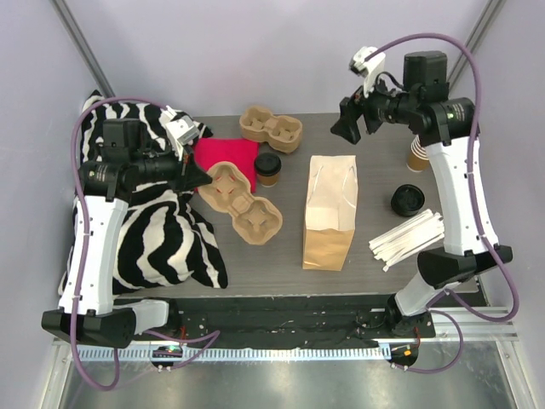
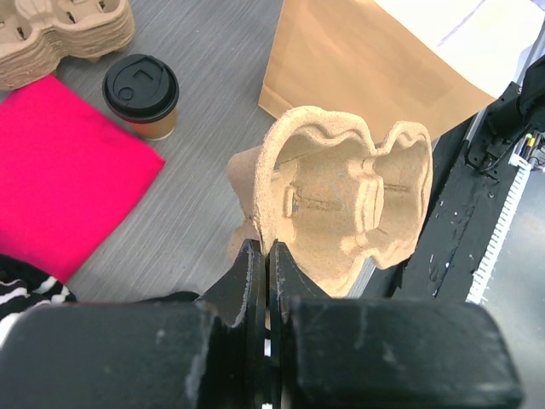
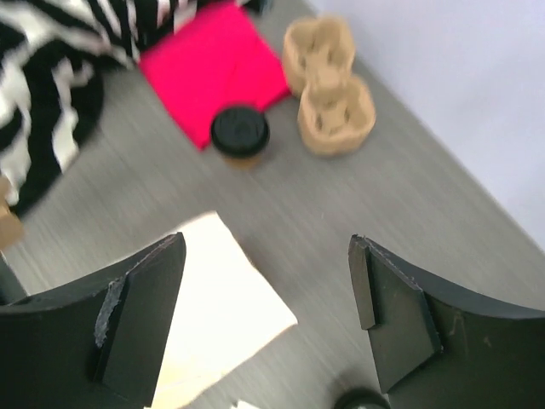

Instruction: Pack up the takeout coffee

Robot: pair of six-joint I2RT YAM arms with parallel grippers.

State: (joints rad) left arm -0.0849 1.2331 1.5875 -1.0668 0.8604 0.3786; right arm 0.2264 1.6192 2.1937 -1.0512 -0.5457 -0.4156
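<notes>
The takeout coffee (image 1: 267, 169) is a small tan cup with a black lid, standing on the table beside the red cloth; it also shows in the left wrist view (image 2: 140, 94) and in the right wrist view (image 3: 240, 135). The brown paper bag (image 1: 330, 211) stands upright to its right. My left gripper (image 1: 200, 176) is shut on the rim of a pulp cup carrier (image 2: 341, 204), left of the coffee; the carrier is tilted and lifted at the gripped end. My right gripper (image 1: 347, 126) is open and empty, high above the table behind the bag.
A stack of pulp carriers (image 1: 271, 128) sits at the back. A red cloth (image 1: 226, 158) and a zebra cloth (image 1: 162, 239) lie left. A stack of lidless cups (image 1: 417, 156), a loose black lid (image 1: 408, 199) and white strips (image 1: 409, 239) are at the right.
</notes>
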